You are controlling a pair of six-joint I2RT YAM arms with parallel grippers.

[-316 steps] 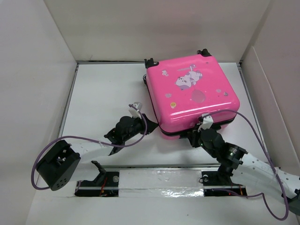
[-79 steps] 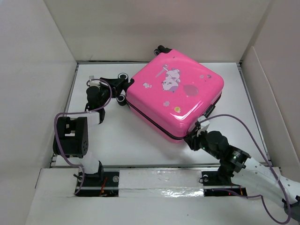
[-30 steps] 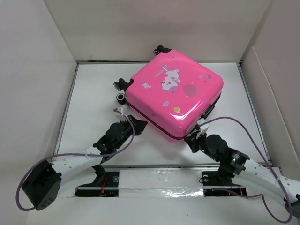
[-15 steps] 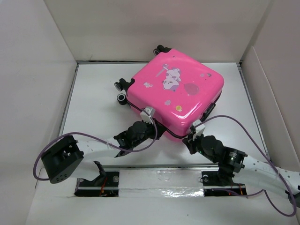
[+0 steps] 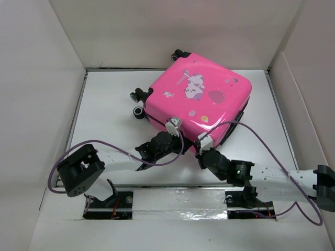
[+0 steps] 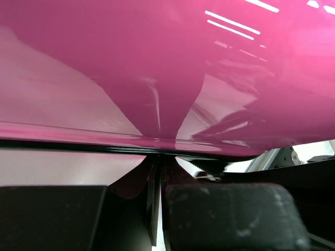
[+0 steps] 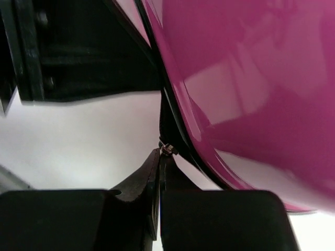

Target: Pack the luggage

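1. Luggage (image 5: 196, 107): lies flat on the white counter (image 5: 110, 115), far of centre and a little right. It is turned at an angle so one corner points toward the arm bases. Lid is down on the base; the inside is hidden.
2. Look: glossy hot-pink hard shell with rounded corners. White cartoon animal and balloon print on the top face. Black wheels (image 5: 137, 95) stick out on the far-left side. A dark seam (image 6: 78, 145) runs round the side between the two halves.
3. Progress, as judged: shell is closed and nothing loose shows on the counter, so loading looks finished. What seems left is closing the seam all the way round. How much of it is fastened, cannot tell.
4. Left hand (image 5: 171, 137): fingers together, nothing between them. It sits at the near-left side of the shell. The wrist view puts the tips right against the dark seam, under the pink curve.
5. Right hand (image 5: 203, 152): fingers together as well, at the near corner, just beside the left one. Tips meet the seam where it bends.
6. Small metal piece (image 7: 166, 150): sits at the right fingertips, on the seam. Possibly a zip puller. Whether it is pinched or only touched, cannot tell.
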